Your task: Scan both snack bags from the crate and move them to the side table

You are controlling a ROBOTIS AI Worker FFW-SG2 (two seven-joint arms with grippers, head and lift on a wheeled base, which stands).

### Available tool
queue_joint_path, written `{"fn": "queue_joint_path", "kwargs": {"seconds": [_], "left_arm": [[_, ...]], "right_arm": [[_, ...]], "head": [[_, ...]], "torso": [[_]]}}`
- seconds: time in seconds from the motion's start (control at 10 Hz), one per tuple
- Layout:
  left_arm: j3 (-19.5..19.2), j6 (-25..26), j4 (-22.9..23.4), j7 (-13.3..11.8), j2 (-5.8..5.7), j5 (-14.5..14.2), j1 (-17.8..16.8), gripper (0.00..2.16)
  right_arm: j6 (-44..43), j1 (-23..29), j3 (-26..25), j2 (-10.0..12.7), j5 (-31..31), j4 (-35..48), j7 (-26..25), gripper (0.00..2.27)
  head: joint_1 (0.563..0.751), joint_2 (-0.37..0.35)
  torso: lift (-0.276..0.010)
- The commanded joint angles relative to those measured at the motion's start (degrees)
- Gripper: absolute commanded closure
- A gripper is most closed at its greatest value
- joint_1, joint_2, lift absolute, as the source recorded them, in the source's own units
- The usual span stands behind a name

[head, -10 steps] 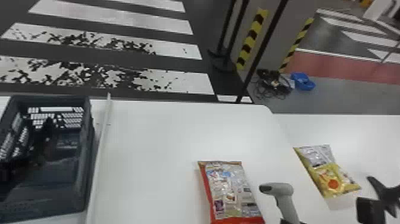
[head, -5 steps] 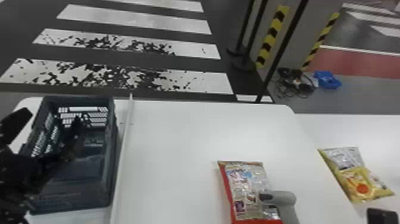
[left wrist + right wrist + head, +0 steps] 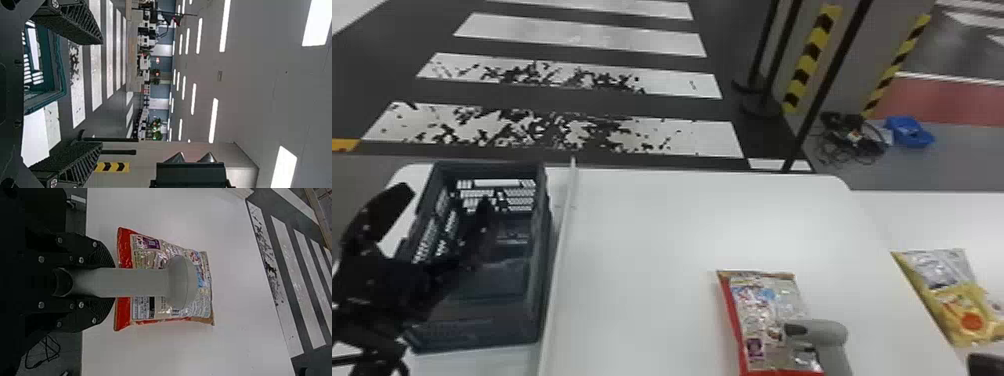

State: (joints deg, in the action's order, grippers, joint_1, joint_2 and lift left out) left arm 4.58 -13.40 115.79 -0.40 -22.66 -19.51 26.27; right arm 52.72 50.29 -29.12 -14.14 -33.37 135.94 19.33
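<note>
The red snack bag [image 3: 764, 305] lies on the white table, and the yellow snack bag [image 3: 957, 310] on the side table at the right. Over the red bag's lower right part is the grey scanner [image 3: 824, 340]. In the right wrist view my right gripper [image 3: 111, 282] is shut on the handle of the scanner [image 3: 148, 282], whose head is in front of the red bag [image 3: 125, 246]. My left gripper [image 3: 444, 194] is at the dark crate [image 3: 544, 280], fingers spread over its left part. In the left wrist view the left gripper [image 3: 102, 94] stands open beside the crate [image 3: 58, 74].
A raised white strip [image 3: 563, 250] runs along the table beside the crate. A black object [image 3: 986, 364] stands at the lower right corner. Behind the table are dark poles [image 3: 824, 95], cables [image 3: 854, 137] and a blue item [image 3: 909, 132] on the floor.
The head view has swung left. My left gripper has come into it over the crate. The scanner has shifted from beside the red bag to over its lower right part.
</note>
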Motion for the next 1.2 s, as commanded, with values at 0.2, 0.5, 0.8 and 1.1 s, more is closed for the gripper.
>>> {"fn": "queue_joint_path", "kwargs": {"seconds": [0.2,0.5,0.8,1.1], "left_arm": [[-0.01,0.0,0.22,-0.12,0.16,0.08,0.01,0.08],[0.16,0.35,0.4,-0.39,0.42,0.44,0.45,0.08],[-0.19,0.53,1.1,-0.39,0.95,1.49,1.85,0.08],[-0.54,1.05,1.72,-0.39,1.3,1.49,2.29,0.08]], "right_arm": [[-6.88,-3.88,-0.85,-3.96,0.59,-5.6,-0.52,2.24],[-12.33,-15.22,1.87,-9.85,4.02,-18.69,-1.31,2.24],[-17.25,-23.22,6.18,-13.37,4.89,-32.58,-0.43,2.24],[-18.3,-26.65,8.02,-14.33,5.07,-40.32,0.53,2.21]], "head": [[0.695,-0.19],[0.695,-0.251],[0.695,-0.301],[0.695,-0.328]], "torso": [[-0.095],[-0.095],[-0.095],[-0.095]]}}
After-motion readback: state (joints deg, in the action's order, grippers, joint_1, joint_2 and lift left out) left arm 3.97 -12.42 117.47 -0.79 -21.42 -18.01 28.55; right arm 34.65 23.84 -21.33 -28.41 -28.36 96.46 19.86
